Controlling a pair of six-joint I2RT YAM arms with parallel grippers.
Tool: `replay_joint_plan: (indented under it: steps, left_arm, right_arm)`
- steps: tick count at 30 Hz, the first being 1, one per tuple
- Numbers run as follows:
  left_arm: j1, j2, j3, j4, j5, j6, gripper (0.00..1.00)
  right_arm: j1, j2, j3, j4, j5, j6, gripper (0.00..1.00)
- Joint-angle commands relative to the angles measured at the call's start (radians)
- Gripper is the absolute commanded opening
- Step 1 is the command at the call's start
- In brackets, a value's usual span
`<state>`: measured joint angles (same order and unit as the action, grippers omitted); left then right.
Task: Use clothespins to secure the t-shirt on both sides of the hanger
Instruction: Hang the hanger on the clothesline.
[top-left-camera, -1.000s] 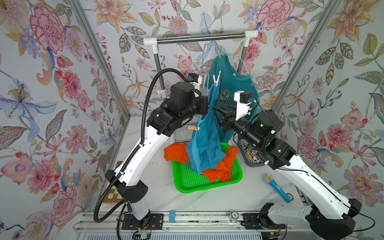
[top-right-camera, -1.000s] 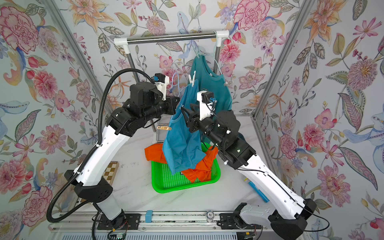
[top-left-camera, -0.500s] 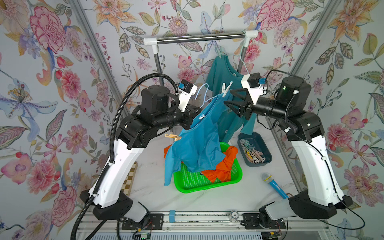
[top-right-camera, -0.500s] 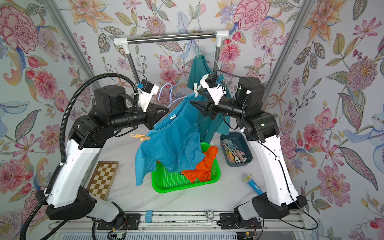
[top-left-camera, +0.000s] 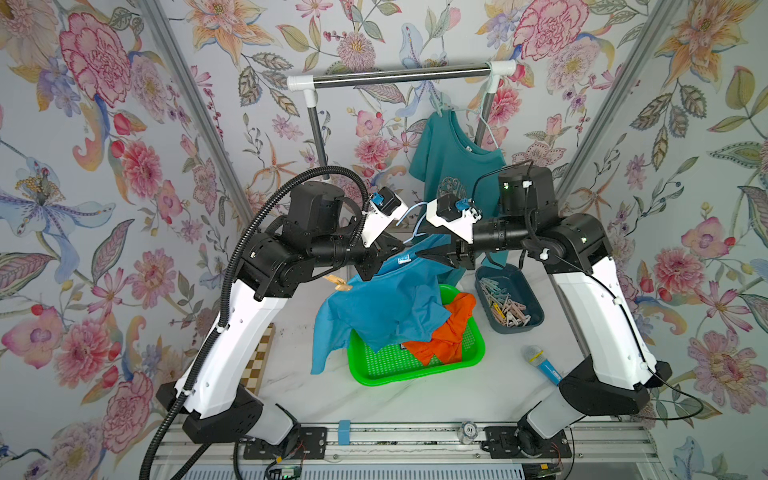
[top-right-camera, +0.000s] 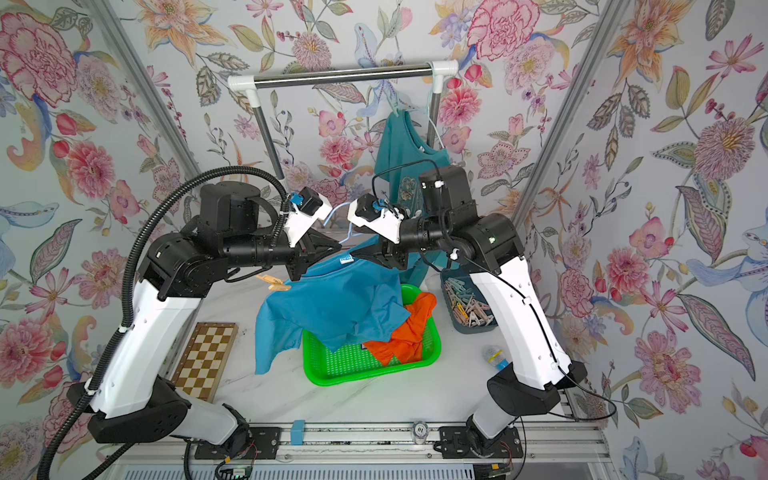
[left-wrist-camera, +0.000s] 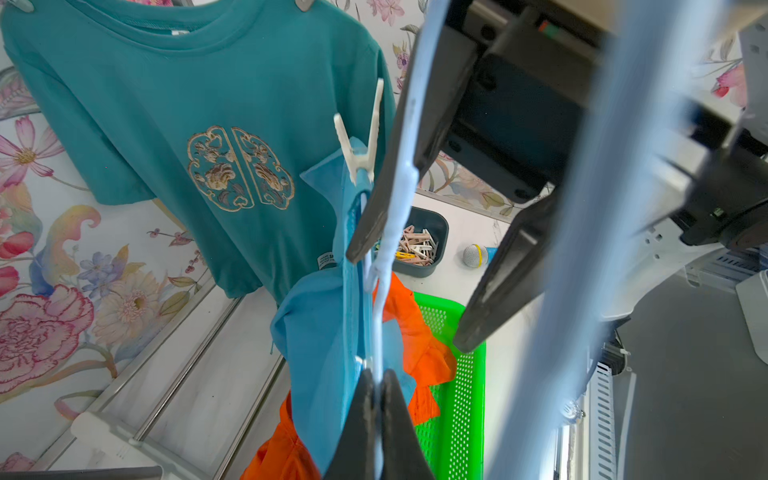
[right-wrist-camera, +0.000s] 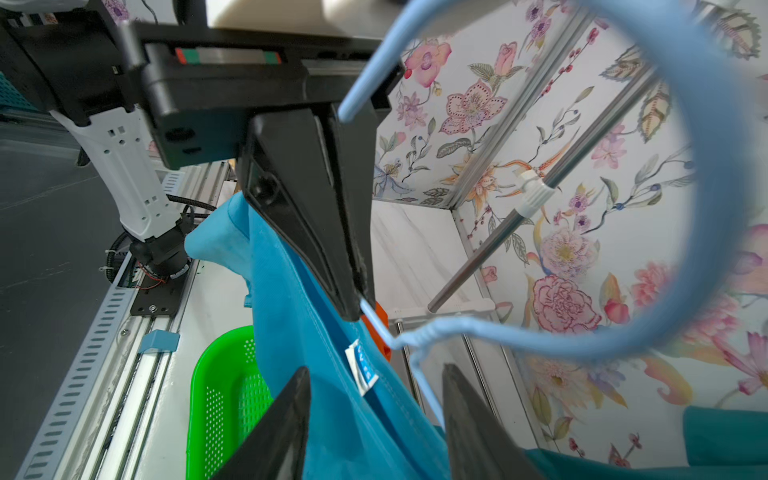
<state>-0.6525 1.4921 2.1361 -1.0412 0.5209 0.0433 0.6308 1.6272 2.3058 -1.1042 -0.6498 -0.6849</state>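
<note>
Both arms have drawn back from the rail. A second ago the pincers were beside the teal shirt (top-left-camera: 453, 153), with the blue t-shirt (top-left-camera: 386, 307) hanging straight. Now they meet tip to tip, and the cloth spreads slantwise beneath them over the green basket (top-left-camera: 469, 353) and the orange garment (top-left-camera: 453, 328).

The left pincer (left-wrist-camera: 379, 378) is clamped tight on the pale blue hanger (right-wrist-camera: 457, 328), near the collar, and carries hanger and t-shirt alone. The right pincer (right-wrist-camera: 376, 370) has its jaws parted and grips nothing. The collar and the hanger wire pass between its fingers without being pinched.

A white clothespin (left-wrist-camera: 360, 141) sits on the t-shirt's shoulder just beyond the right pincer. A beige clothespin (top-left-camera: 340, 284) shows at the cloth's edge behind the left pincer, under that arm. It has travelled with the cloth, so it is probably clipped on, though the top views are too small to be sure.

The spare clothespins (top-left-camera: 507, 305) lie in the dark bin (top-left-camera: 496, 272) on the table (top-left-camera: 415, 399), below and behind the right pincer.

With a pin on each side, this t-shirt looks secured. The meeting of the pincers suggests a re-grip or handover at the hanger, which is risky while a single clamp bears the load.
</note>
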Motion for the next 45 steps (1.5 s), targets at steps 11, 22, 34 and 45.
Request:
replay_joint_plan:
  steps: [11, 22, 34, 45]
  left_arm:
    - [0.010, 0.002, 0.011, -0.011, 0.061, 0.125, 0.00]
    - [0.013, -0.006, 0.013, -0.009, 0.095, 0.130, 0.00]
    - [0.023, -0.010, 0.013, 0.045, 0.002, 0.091, 0.97]
    - [0.033, -0.292, -0.237, 0.377, -0.633, -0.046, 1.00]
  right_arm:
    - [-0.037, -0.003, -0.050, -0.090, -0.004, -0.081, 0.29]
    - [-0.077, -0.005, -0.078, -0.090, -0.082, -0.085, 0.26]
    - [-0.060, -0.024, -0.092, -0.089, -0.096, -0.067, 0.00]
    - [-0.044, -0.050, -0.103, 0.107, 0.358, 0.229, 0.00]
